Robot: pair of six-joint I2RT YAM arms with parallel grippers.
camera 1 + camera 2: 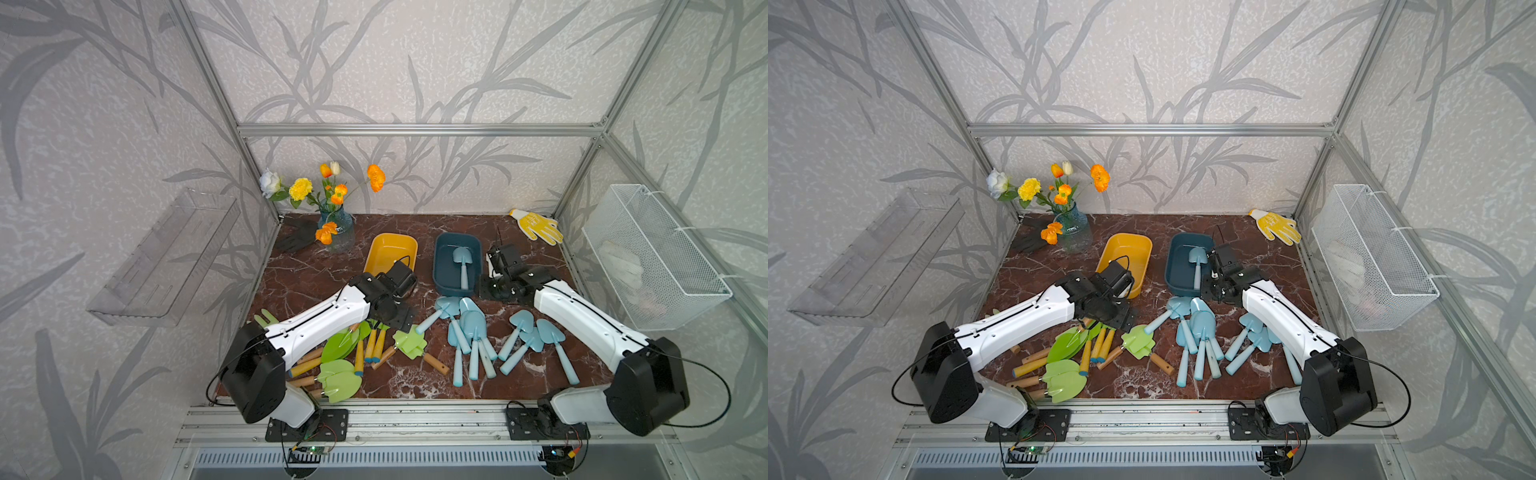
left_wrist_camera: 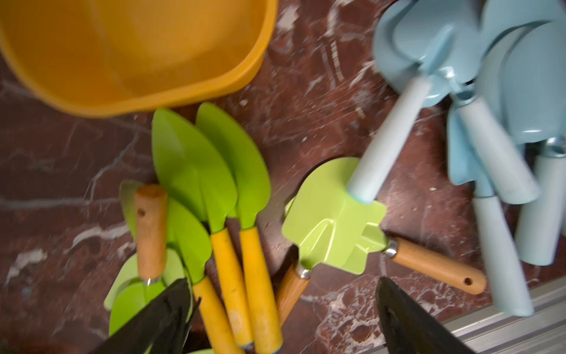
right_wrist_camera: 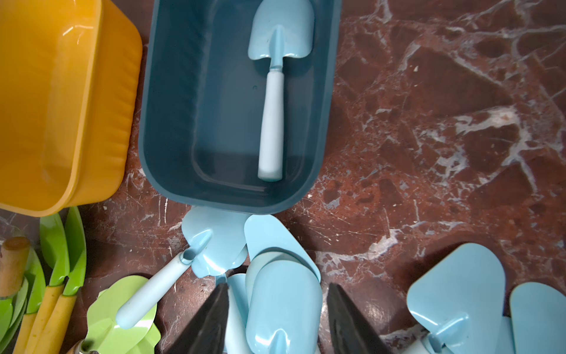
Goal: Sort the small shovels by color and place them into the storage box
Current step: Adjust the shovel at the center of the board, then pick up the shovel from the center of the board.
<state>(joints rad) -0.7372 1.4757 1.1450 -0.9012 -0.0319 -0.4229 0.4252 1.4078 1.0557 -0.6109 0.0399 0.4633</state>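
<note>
Fingers [image 2: 159, 318] of the left gripper [image 2: 281, 282] are standing wide apart, empty, above near-left green shovels [image 2: 193, 171]; right gripper [image 3: 278, 285] is hovering part-open, empty, over blue shovels [image 3: 281, 309] near the blue box [image 3: 150, 122].

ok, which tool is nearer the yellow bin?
Left. The left tool hangs just off the near end of the yellow bin, over the green shovels. The right tool is by the dark blue bin, over the pale blue shovels.
</note>
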